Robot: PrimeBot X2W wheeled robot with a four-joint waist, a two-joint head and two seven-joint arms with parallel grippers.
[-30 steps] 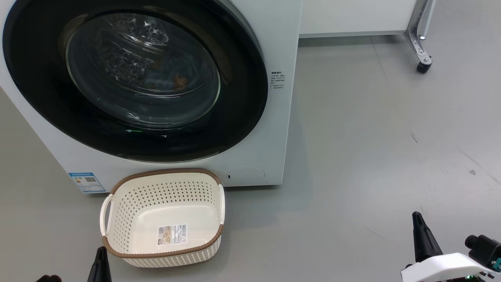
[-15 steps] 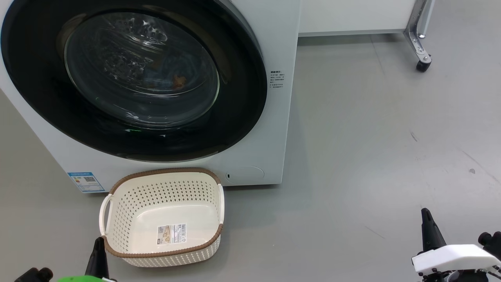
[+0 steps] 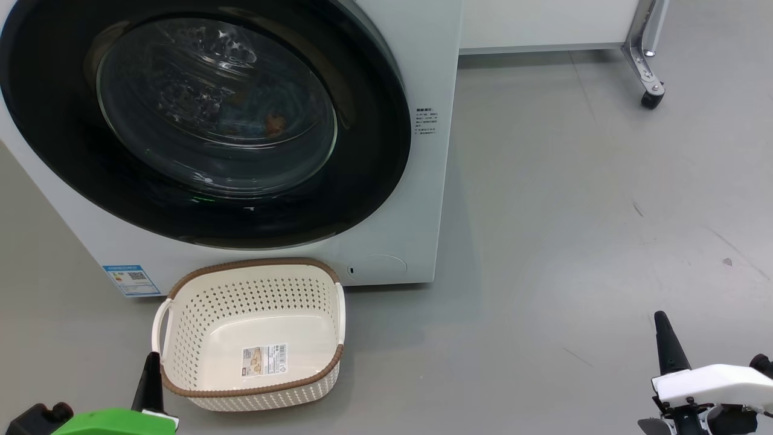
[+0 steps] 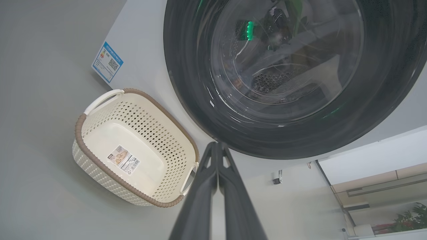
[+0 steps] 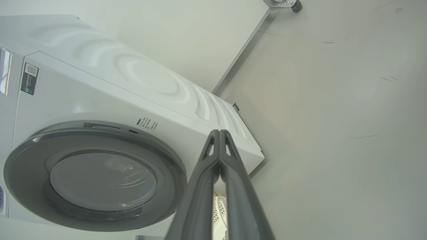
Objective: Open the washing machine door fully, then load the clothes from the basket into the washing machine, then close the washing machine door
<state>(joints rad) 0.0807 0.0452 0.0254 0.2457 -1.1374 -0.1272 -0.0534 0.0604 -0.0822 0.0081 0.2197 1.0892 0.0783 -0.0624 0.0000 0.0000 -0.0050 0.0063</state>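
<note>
Basket [image 3: 253, 296] just beside closed left gripper [image 3: 150, 359], contact unclear; closed right gripper [image 3: 662, 318] well apart.

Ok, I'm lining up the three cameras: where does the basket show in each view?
Head view: the basket sits lower left, on the floor below the washing machine door.
Left wrist view: left of centre, with the door at upper right.
Right wrist view: a cream sliver at the bottom edge, behind the right gripper; the door is lower left.
Shared landmark: the door.
</note>
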